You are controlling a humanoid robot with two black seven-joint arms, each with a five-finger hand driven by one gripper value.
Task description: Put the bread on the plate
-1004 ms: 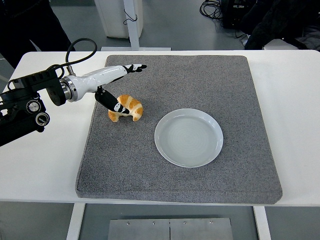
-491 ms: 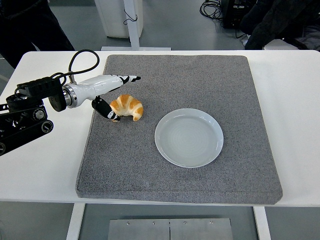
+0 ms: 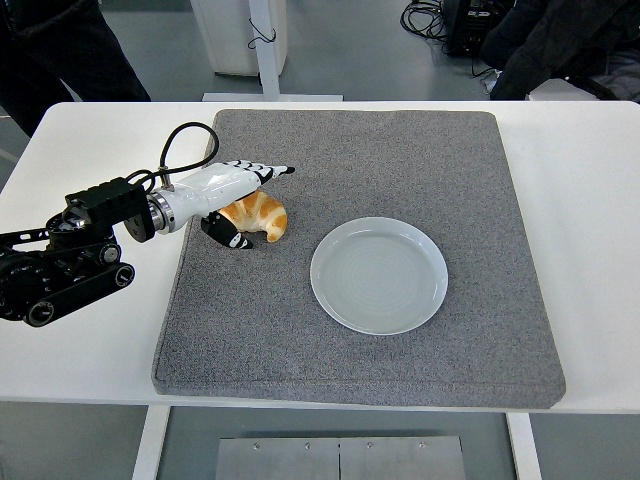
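A golden croissant, the bread (image 3: 264, 217), lies on the grey mat (image 3: 400, 160) left of centre. My left hand (image 3: 257, 206) reaches in from the left and straddles it. The white fingers (image 3: 268, 171) stretch out straight over its far side, and the black thumb (image 3: 226, 233) sits low at its near left end. The hand is open, not closed on the bread. An empty pale plate (image 3: 378, 275) sits on the mat to the right of the bread, a short gap away. The right arm is not in view.
The mat covers most of the white table (image 3: 590, 200). My left forearm with its black cable (image 3: 185, 140) lies over the table's left part. Dark-clothed people stand beyond the far edge at top left (image 3: 60, 50) and top right (image 3: 560, 45).
The left arm has dropped lower and shifted right. The hand has come down over the bread, still open, its fingers now over the top and the thumb against the near left end. The bread has barely moved.
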